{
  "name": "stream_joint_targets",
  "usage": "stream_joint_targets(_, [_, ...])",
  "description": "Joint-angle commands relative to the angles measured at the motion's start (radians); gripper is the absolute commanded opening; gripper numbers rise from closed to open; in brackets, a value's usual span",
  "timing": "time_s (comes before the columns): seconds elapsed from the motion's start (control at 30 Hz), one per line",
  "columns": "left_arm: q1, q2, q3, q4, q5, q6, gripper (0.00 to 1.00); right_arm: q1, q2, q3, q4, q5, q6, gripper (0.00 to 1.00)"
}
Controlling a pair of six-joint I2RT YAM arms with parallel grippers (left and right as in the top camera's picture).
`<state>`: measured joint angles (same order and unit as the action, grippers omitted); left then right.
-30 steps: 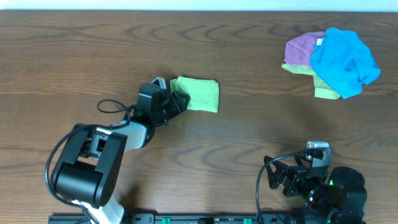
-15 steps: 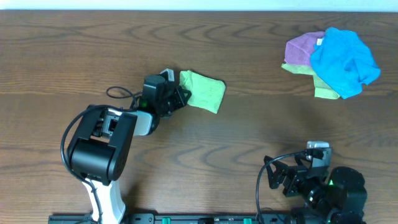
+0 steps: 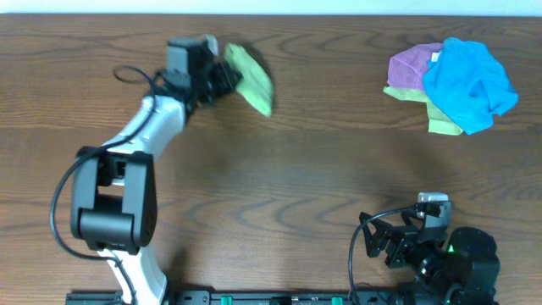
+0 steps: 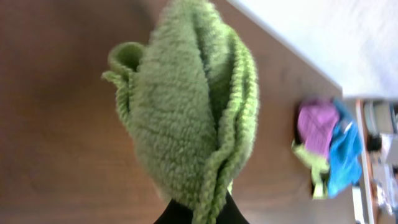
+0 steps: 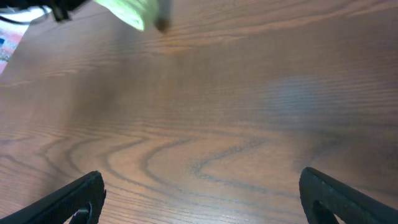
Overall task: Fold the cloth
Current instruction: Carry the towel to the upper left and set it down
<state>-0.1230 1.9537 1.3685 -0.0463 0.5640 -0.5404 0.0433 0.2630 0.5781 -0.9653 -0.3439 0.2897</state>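
- Clamping down on one end of the lime-green fluffy microfibre cloth (image 3: 251, 76), the left gripper (image 3: 222, 76) has its jaws squeezed fully together on the fabric.
- Seen from the left wrist, the cloth is bunched into several thick layers. Its stitched edges run down into the pinch between the black fingertips (image 4: 171, 218).
- The cloth is just left of the middle of the dark brown wood-grain table (image 3: 296, 186), close to the far edge. It hangs clear of the wood.
- The right gripper (image 5: 205, 199) is at the near right of the table with its jaws spread as wide as they go. It grasps nothing and touches nothing, and only bare wood shows between the two fingers.
- Well away at the far right lies a heap of a crumpled bright blue cloth (image 3: 467, 74) over a purple cloth (image 3: 409, 66). Narrow strips of a yellow-green cloth (image 3: 445, 127) poke out underneath.
- A small white tag (image 3: 436, 58) shows where the purple and blue cloths meet. It is too small to read.
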Motion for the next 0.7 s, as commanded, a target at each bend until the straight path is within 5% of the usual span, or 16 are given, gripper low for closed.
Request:
stream_joint_targets(0.0, [0.052, -0.028, 0.101, -0.054, -0.047, 0.087, 0.06, -0.005, -0.008, -0.006, 0.000, 0.000, 0.017, 0.99])
stream_joint_targets(0.67, [0.224, 0.256, 0.389, -0.097, 0.061, 0.092, 0.06, -0.005, -0.008, -0.006, 0.000, 0.000, 0.017, 0.99])
